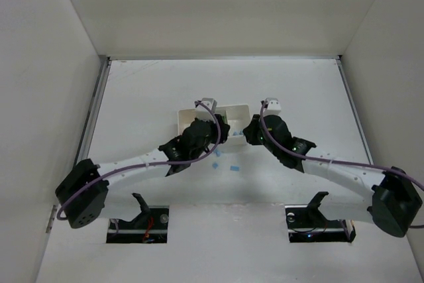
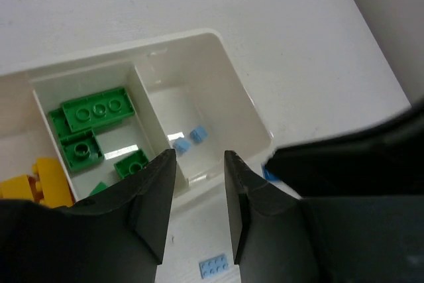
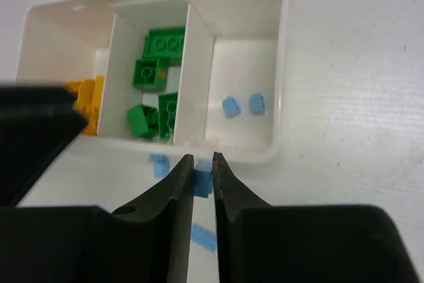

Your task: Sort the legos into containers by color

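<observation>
A small white tray point(image 1: 240, 108) with three square compartments sits near the middle of the white worktop point(image 1: 146, 91), with both arms reaching in over its near side. In the right wrist view, the left compartment holds yellow bricks point(image 3: 89, 97), though a dark arm partly hides them. The middle compartment holds several green bricks point(image 3: 158, 64). The right compartment holds two light blue bricks point(image 3: 230, 106), lying close together on its floor.

Loose blue bricks point(image 1: 233, 168) lie on the worktop just in front of the tray. One of them point(image 3: 159, 165) is just beside the tray's near wall.

The left arm's fingers point(image 2: 156, 197) are spread apart with nothing between them. They hover at the tray's near wall, by the divider between the green and blue compartments.

The right arm's fingers point(image 3: 179, 197) are drawn close together, leaving only a narrow gap, just outside the near wall. A blue piece point(image 3: 203, 182) shows in that gap. It is unclear whether the fingers grip it or it lies on the worktop beneath.
</observation>
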You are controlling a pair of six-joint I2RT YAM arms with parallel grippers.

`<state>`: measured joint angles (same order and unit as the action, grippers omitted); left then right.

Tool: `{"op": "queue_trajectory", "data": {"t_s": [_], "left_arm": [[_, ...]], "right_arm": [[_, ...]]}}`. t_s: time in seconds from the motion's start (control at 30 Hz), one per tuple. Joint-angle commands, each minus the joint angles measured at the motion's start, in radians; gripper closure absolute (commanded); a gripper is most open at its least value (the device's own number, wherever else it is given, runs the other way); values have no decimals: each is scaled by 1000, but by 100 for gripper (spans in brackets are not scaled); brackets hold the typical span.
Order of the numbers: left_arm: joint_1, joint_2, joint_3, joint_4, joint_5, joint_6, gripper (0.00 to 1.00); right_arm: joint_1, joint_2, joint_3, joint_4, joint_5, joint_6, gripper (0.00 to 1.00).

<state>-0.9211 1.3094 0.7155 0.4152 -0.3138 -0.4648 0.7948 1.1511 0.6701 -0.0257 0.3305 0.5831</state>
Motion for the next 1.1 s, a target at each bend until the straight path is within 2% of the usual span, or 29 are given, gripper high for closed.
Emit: {"op": "queue_trajectory", "data": {"t_s": [0.0, 0.2, 0.3, 0.37, 0.47, 0.77, 1.07], "left_arm": [[-61, -111, -95, -39, -66, -11, 68], [-184, -222, -201, -150, -160, -26, 65], [-219, -217, -238, -184, -192, -55, 63], [-219, -188, -257, -187, -179, -77, 63], [-230, -138, -268, -170, -163, -90, 63], [-259, -15, -251, -107, -160, -38, 63], [-226, 59, -257, -47, -156, 26, 63]], "right_arm": [[-24, 65, 91, 99, -1, -46, 82], [-73, 177, 170, 132, -1, -54, 81], [-78, 214, 190, 139, 2, -60, 69], [-78, 225, 197, 139, 5, -60, 58], [-73, 214, 191, 139, 13, -62, 51], [8, 81, 73, 133, 15, -48, 58], [86, -14, -30, 132, 4, 4, 61]]}}
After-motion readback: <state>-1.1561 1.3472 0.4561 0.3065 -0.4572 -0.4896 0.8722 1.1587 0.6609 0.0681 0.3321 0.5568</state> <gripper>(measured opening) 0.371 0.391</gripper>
